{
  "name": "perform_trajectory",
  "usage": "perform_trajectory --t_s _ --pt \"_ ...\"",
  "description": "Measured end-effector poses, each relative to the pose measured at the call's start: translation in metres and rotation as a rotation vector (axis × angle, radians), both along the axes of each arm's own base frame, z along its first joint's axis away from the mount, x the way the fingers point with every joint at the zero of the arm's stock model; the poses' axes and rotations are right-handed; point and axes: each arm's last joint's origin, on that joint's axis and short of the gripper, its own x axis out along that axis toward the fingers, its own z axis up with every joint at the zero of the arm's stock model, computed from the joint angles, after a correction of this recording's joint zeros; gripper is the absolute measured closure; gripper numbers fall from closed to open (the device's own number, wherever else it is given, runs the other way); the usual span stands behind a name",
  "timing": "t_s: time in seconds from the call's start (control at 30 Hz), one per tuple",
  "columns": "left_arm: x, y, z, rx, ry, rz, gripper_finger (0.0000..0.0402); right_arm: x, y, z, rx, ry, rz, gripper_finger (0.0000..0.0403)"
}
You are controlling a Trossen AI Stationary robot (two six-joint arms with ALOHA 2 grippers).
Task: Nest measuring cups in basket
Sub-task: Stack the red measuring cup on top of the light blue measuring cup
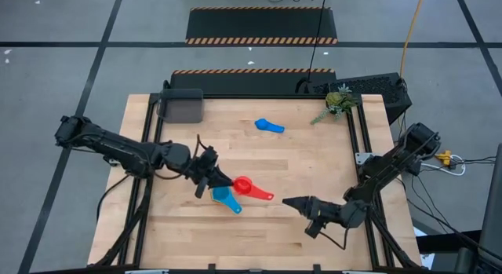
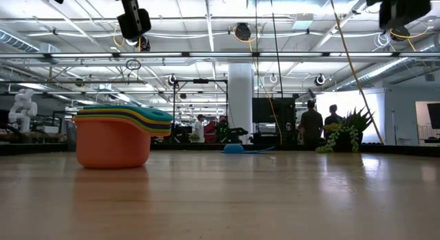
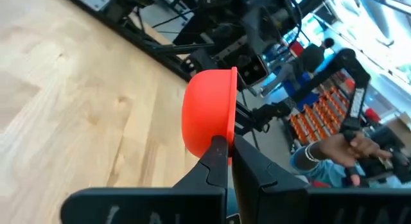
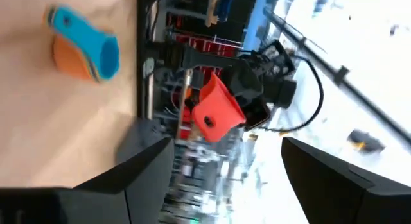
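My left gripper [image 1: 223, 182] [image 3: 226, 146], over the table's middle left, is shut on a red measuring cup [image 1: 243, 184] [image 4: 215, 112] held in the air. Just below it a stack of nested cups [image 1: 227, 199] [image 2: 117, 133], orange at the bottom and light blue on top, rests on the table. A dark blue cup [image 1: 269, 126] lies alone toward the far side. The dark grey basket [image 1: 182, 107] stands at the far left corner. My right gripper [image 1: 302, 205] [image 4: 231, 172] hangs open over the near right of the table, with nothing between its fingers. My left gripper pinches the red cup's rim edge [image 3: 223, 135] between its two fingers, on the side nearest the gripper. The fingers come nearly level from the table's left. The cup is lifted clear of the table; its handle [image 1: 263, 195] points away toward the table's right.
A green plant sprig [image 1: 339, 101] lies at the far right corner. Bare wood lies between the stack and the basket. In the low view and the left wrist view, people stand in the room beyond the table.
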Motion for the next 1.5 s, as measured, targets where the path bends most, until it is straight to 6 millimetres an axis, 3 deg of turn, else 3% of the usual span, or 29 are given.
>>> perform_trajectory --t_s 0.2,0.47,0.7,1.5 --pt "0.002 0.004 0.004 -0.031 -0.039 0.035 0.0397 0.007 0.004 -0.013 -0.296 0.076 -0.003 0.0122" --pt "0.003 0.004 0.004 -0.045 -0.035 0.045 0.0397 0.015 -0.003 -0.006 -0.424 0.031 -0.055 0.0122" --pt "0.010 0.003 -0.002 -0.044 -0.031 0.058 0.0397 0.022 -0.011 -0.004 -0.476 0.028 -0.068 0.0129" --pt "0.021 0.004 -0.008 -0.056 -0.064 0.052 0.0392 0.027 -0.017 -0.001 -0.561 0.007 -0.042 0.0230"
